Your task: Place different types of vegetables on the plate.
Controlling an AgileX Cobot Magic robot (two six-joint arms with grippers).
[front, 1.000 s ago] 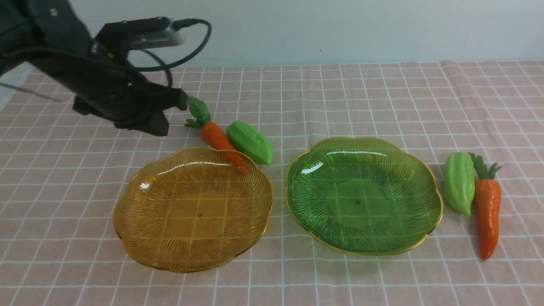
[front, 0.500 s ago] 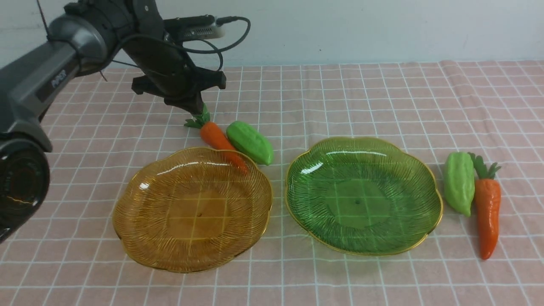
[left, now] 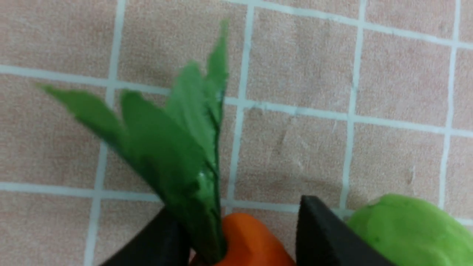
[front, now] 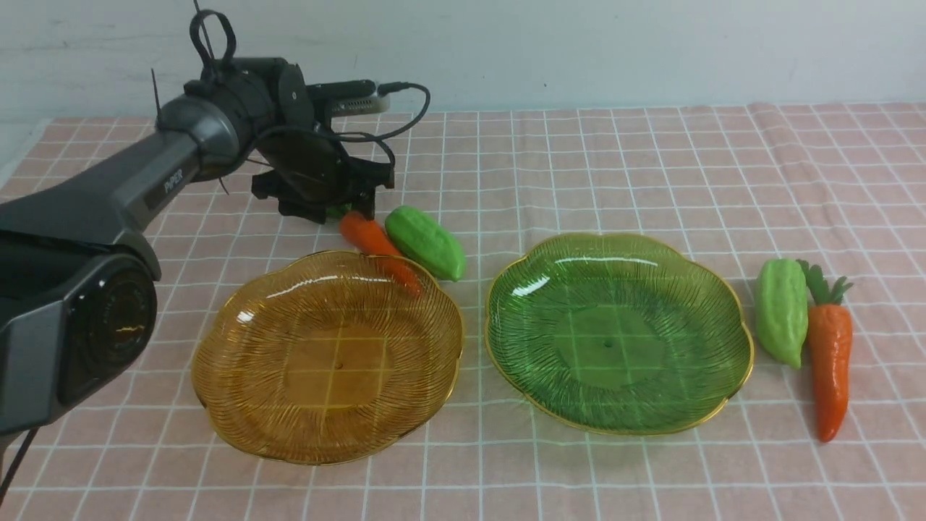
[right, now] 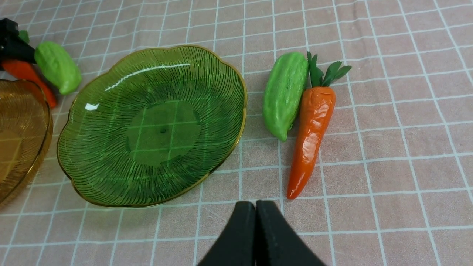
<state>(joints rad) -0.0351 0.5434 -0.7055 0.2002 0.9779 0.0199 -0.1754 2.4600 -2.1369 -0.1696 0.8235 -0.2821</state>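
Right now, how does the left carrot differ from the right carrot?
The left carrot has the left pincer straddling its crown, and its tip shows through the amber plate rim. The right carrot lies with no pincer around it, fully in the open. Both are glossy orange with green leafy tops.

Left carrot [front: 372, 240], glossy orange with a green leafy top, lies flat on the worktop with its tip at the amber plate's [front: 217, 340] far rim. Left gourd [front: 425, 243], light green and bumpy, lies touching it on its right. Right of the green plate [front: 732, 304], right gourd [front: 782, 311] and right carrot [front: 830, 369] lie side by side, touching, tapered ends nearest the robot
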